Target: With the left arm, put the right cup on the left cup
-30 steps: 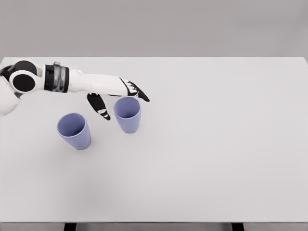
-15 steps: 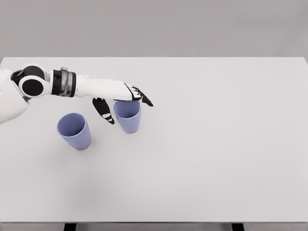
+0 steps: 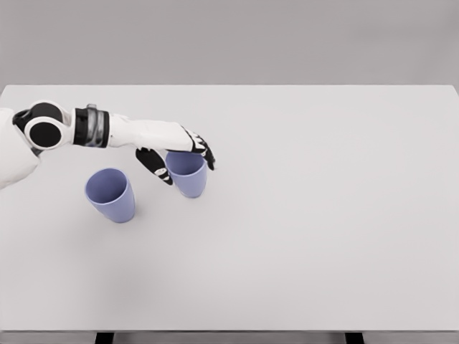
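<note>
The left cup (image 3: 110, 194) is taken as the landmark; it stands upright and open-mouthed on the white table (image 3: 301, 215), untouched. Above it and to its left, the white left arm is seen entering from the picture's left edge. To the right of the left cup and slightly farther back, set apart from it, the right cup (image 3: 188, 178) stands upright. The left hand (image 3: 176, 152) is wrapped about its rim, thumb on the near-left side, fingers curled over the far side. The grasping step is judged to be in hand. Next, a firm closure and a lift clear of the table would be called for, followed by carriage toward the left cup.
</note>
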